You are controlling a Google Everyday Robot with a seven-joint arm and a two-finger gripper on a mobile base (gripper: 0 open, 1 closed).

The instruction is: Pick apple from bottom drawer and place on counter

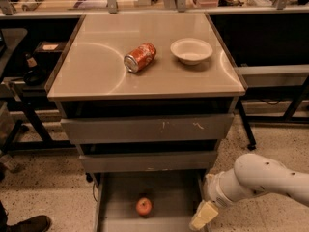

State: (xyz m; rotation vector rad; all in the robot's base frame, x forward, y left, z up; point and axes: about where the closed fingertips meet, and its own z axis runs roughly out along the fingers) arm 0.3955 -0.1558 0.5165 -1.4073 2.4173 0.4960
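Observation:
The apple (144,206), small and red-orange, lies on the floor of the open bottom drawer (116,192), near its front middle. The counter (96,71) is the glossy beige top of the cabinet above. My white arm comes in from the lower right. My gripper (203,215) hangs at the drawer's right front corner, to the right of the apple and apart from it. Only one pale finger shows.
A crushed red-orange soda can (140,57) lies on its side on the counter, with a white bowl (191,50) to its right. Two upper grey drawers (145,128) are closed. Dark table legs and shelving flank the cabinet. A shoe (24,224) is at the lower left.

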